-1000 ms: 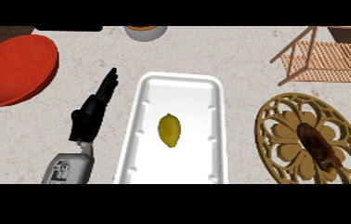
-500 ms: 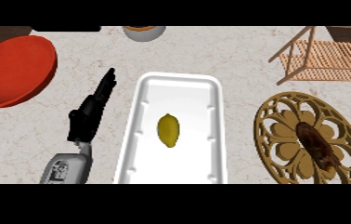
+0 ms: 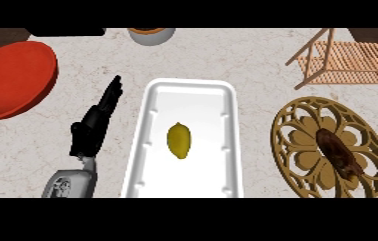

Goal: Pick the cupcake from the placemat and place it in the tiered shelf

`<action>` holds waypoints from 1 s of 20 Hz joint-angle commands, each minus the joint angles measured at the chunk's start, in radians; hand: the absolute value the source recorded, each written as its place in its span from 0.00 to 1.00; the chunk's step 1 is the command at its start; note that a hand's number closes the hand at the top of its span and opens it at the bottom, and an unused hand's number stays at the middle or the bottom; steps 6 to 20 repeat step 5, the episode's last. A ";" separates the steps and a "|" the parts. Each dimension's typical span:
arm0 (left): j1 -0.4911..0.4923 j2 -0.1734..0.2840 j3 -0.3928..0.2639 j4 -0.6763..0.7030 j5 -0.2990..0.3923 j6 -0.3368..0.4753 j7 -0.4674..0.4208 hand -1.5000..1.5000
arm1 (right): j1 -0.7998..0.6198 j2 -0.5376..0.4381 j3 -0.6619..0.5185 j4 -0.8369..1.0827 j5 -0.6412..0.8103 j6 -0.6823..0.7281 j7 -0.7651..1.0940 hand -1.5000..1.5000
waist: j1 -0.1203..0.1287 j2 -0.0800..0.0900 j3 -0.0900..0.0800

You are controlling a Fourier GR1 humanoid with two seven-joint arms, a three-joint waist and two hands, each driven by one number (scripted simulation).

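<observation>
- While the brown cupcake [image 3: 338, 151] sits on the round placemat [image 3: 295, 150], the wooden tiered shelf [image 3: 336, 60] looks bare.
- Left robot hand [image 3: 94, 122] rests straight-fingered, holding nothing.

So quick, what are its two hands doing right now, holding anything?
Left hand: open, fingers straight, holding nothing, beside the white tray.
Right hand: not in view.
</observation>
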 commanded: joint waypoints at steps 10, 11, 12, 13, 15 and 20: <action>0.010 -0.010 0.001 -0.024 0.001 0.013 0.026 0.50 | 0.262 -0.070 -0.082 0.074 -0.073 0.232 -0.119 0.00 | -0.025 -0.006 0.004; 0.010 -0.010 0.001 -0.024 0.001 0.013 0.026 0.50 | 0.262 -0.070 -0.082 0.074 -0.073 0.232 -0.119 0.00 | -0.025 -0.006 0.004; 0.010 -0.010 0.001 -0.024 0.001 0.013 0.026 0.50 | 0.262 -0.070 -0.082 0.074 -0.073 0.232 -0.119 0.00 | -0.025 -0.006 0.004; 0.010 -0.010 0.001 -0.024 0.001 0.013 0.026 0.50 | 0.262 -0.070 -0.082 0.074 -0.073 0.232 -0.119 0.00 | -0.025 -0.006 0.004; 0.010 -0.010 0.001 -0.024 0.001 0.013 0.026 0.50 | 0.262 -0.070 -0.082 0.074 -0.073 0.232 -0.119 0.00 | -0.025 -0.006 0.004; 0.010 -0.010 0.001 -0.024 0.001 0.013 0.026 0.50 | 0.262 -0.070 -0.082 0.074 -0.073 0.232 -0.119 0.00 | -0.025 -0.006 0.004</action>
